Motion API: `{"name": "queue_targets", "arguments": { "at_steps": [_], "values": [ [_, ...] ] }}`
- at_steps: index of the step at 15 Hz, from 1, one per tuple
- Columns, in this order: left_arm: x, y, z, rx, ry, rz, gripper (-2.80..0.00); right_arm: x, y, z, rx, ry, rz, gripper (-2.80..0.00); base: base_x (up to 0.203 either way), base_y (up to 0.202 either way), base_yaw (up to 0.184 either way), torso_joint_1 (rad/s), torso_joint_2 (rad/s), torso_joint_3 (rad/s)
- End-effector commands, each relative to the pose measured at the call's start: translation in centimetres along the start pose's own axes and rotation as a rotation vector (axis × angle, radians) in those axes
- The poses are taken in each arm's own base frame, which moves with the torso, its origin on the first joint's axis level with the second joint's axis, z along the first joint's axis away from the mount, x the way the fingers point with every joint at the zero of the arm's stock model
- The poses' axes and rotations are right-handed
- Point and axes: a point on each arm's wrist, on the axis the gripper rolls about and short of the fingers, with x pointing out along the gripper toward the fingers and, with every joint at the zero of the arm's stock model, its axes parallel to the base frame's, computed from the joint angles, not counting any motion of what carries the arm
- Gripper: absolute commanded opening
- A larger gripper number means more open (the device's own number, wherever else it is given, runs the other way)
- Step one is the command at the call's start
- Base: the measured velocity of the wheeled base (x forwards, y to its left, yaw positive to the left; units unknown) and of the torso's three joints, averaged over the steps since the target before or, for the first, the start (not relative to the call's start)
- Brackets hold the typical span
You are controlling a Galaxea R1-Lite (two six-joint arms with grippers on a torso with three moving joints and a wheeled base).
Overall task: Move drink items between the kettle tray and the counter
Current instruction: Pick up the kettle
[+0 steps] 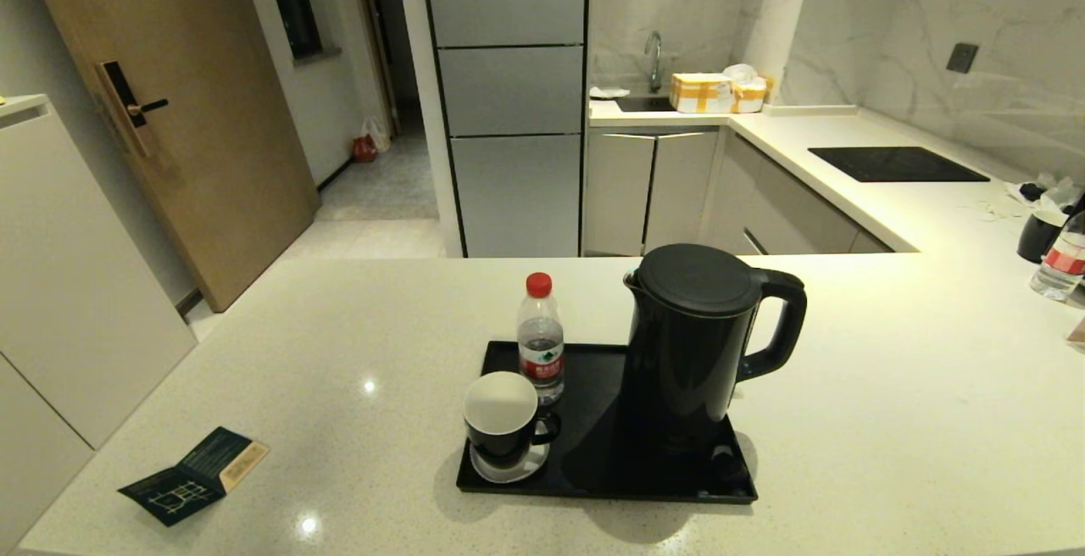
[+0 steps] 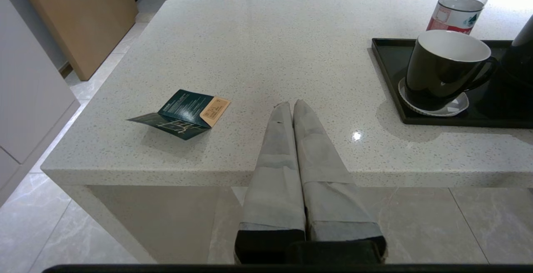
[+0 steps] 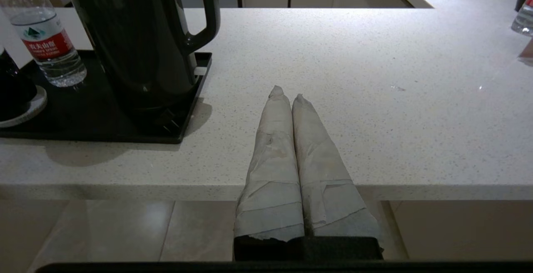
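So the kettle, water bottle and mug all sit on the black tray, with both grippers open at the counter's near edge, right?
Not quite. The kettle, water bottle and mug do sit on the black tray, but the left gripper and right gripper are shut, fingers pressed together, as each wrist view shows at the counter edge.

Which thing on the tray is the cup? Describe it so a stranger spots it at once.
On the pale counter lies a flat black tray holding three things. The cup sits at the tray's front left corner, before the water bottle and left of the tall black kettle. It alone is short, black outside, white inside, on a small saucer.
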Motion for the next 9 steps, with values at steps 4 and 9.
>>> {"name": "queue_targets", "arguments": {
  "at_steps": [4, 9],
  "values": [
    [0.0, 0.0, 0.0, -0.001, 0.0, 0.001, -2.8, 0.0, 0.0, 0.0, 0.01, 0.002, -0.005, -2.8, 0.0, 0.0, 0.0, 0.0, 0.0, 0.0],
    [0.0, 0.0, 0.0, 0.0, 0.0, 0.0, -2.8, -0.7, -0.2, 4.8, 0.009, -0.041, -0.009, -2.8, 0.0, 0.0, 0.0, 0.0, 0.0, 0.0]
  ]
}}
